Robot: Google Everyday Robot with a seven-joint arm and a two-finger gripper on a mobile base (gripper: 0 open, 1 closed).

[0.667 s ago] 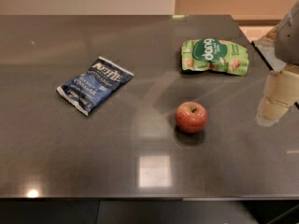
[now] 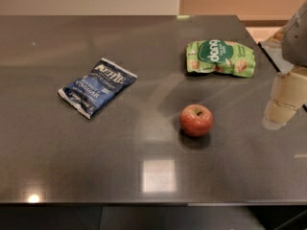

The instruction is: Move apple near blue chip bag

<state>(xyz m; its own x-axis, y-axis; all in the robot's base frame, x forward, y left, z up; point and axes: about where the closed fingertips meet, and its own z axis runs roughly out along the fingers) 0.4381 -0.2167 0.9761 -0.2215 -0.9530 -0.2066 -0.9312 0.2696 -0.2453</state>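
The apple (image 2: 196,120), small, red with yellowish patches, sits on the dark grey table (image 2: 144,47) right of centre. The blue chip bag (image 2: 97,86), dark blue with white "Kettle" lettering, lies flat at centre left, well apart from the apple. My gripper (image 2: 284,99), cream-coloured, hangs at the right edge of the view, to the right of the apple and clear of it, holding nothing that I can see. Part of the arm is cut off by the frame.
A green "dang" snack bag (image 2: 220,57) lies behind the apple at the back right. The table's front edge runs along the bottom of the view and its right edge lies near the gripper.
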